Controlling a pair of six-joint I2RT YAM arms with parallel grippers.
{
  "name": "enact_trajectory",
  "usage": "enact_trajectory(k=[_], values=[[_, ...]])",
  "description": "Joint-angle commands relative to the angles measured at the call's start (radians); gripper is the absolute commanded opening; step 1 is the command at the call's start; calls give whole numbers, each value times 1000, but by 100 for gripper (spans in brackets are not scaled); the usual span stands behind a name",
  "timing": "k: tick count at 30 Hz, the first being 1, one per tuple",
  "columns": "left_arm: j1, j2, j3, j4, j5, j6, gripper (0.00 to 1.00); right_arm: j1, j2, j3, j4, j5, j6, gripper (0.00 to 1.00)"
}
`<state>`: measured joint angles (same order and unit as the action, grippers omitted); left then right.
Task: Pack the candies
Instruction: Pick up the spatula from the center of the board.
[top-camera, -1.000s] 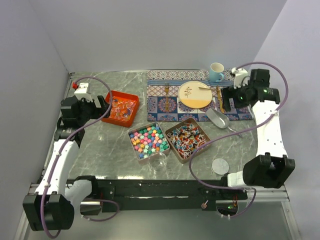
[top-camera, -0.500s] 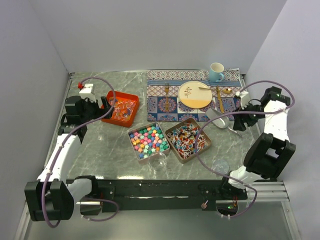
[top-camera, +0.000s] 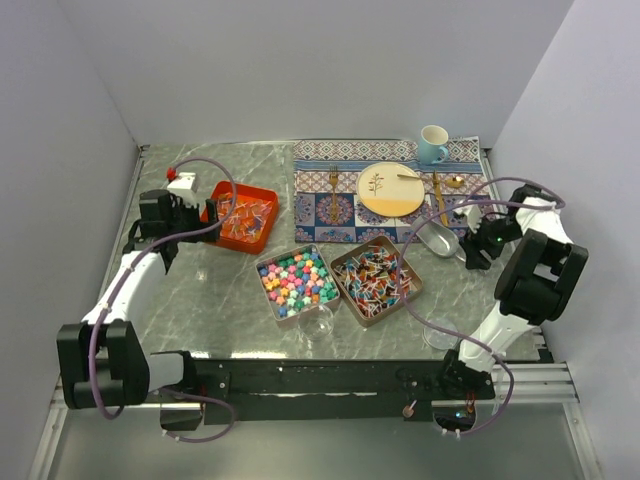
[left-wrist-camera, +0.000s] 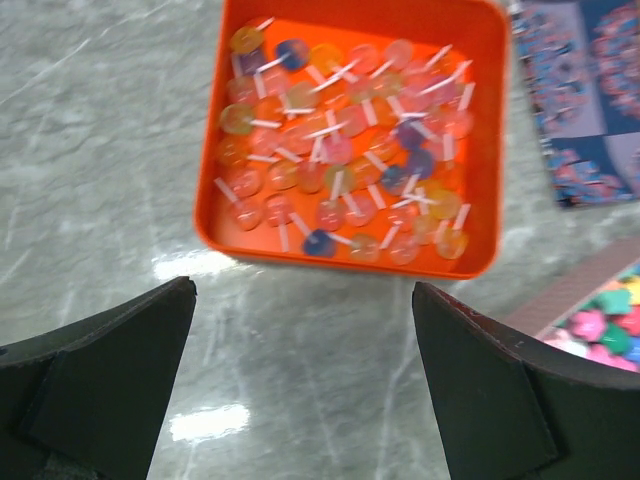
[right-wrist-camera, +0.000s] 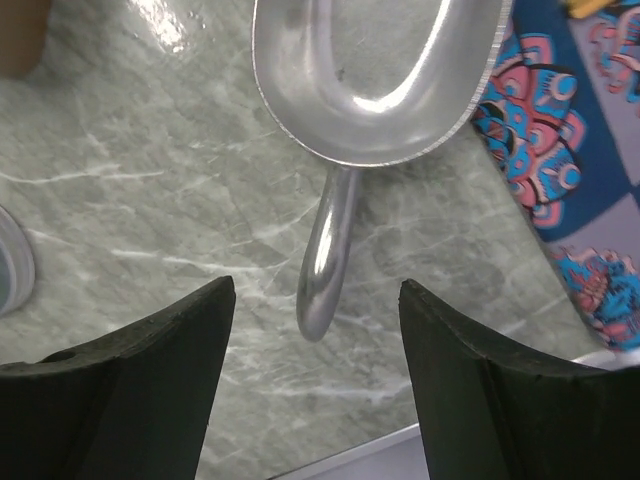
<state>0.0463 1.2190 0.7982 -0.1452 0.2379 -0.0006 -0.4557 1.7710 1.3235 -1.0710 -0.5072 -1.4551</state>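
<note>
Over marble table (top-camera: 200, 290), right claw (right-wrist-camera: 315, 290) hangs open above scoop handle (right-wrist-camera: 335, 215).

No legible text, label, brand, number or sign appears in any view. The plate (top-camera: 391, 189) bears only a drawn sprig motif; the placemat (top-camera: 318, 215) beneath the plate shows only ornamental tile patterns, no letters.

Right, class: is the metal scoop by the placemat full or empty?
Empty. The scoop lies on the table, bowl up, and the right wrist view shows only bare shiny metal inside it.
</note>
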Motion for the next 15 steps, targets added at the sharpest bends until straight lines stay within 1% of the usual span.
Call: enact_trajectory(k=[1, 7, 10, 15], values=[[17, 33, 65, -2, -57, 73, 97, 43, 14, -43, 120, 33, -45, 72], [24, 74, 88, 4, -74, 94, 97, 60, 88, -40, 190, 55, -8, 65], [26, 83, 95, 3, -77, 100, 97, 57, 87, -66, 203, 71, -37, 63], [27, 85, 93, 6, -81, 108, 97, 55, 65, -121, 220, 84, -42, 62]])
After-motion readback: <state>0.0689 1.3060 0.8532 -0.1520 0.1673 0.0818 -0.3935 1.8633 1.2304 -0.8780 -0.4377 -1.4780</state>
